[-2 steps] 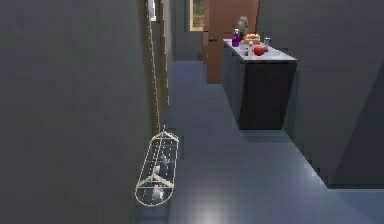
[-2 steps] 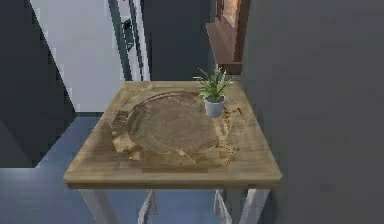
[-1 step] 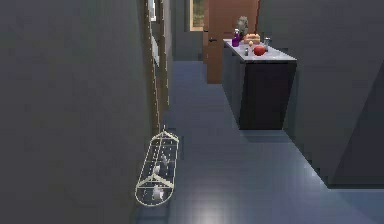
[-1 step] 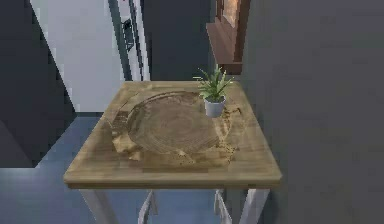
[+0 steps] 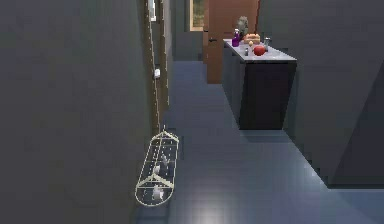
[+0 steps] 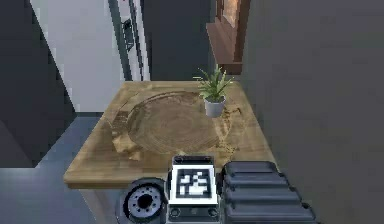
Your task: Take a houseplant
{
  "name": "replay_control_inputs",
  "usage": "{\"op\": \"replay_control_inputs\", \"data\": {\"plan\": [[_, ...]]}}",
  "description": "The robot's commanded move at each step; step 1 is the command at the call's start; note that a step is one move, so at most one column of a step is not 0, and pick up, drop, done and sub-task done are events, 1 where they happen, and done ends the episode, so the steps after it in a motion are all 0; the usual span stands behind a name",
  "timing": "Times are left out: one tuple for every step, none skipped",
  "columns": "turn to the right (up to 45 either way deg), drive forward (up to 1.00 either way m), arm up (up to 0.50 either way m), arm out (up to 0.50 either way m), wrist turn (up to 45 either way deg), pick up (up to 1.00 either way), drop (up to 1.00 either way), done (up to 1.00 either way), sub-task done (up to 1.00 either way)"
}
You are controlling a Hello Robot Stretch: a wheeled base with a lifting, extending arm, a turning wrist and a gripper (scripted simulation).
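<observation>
Status: houseplant [image 6: 213, 92] not yet taken.
It stands in its white pot, far right on the wooden table [image 6: 100, 160]; my claw [image 6: 146, 202] sits by the near edge, well apart. I cannot tell the claw's state or load. I judge reach and lift remain.

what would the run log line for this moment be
target: green leafy houseplant in white pot upright on light wooden table | gripper: at table's near edge, hold unclear | step: plant not yet taken

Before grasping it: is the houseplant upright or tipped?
Upright: the houseplant stands in its white pot on the wooden table, leaves spreading upward.
</observation>
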Motion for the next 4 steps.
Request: {"op": "replay_control_inputs", "data": {"plan": [[0.0,0.00,0.00,0.24,0.0,0.00,0.00,0.00,0.00],[0.0,0.00,0.00,0.00,45.0,0.00,0.00,0.00,0.00],[0.0,0.00,0.00,0.00,45.0,0.00,0.00,0.00,0.00],[0.0,0.00,0.00,0.00,45.0,0.00,0.00,0.00,0.00]]}}
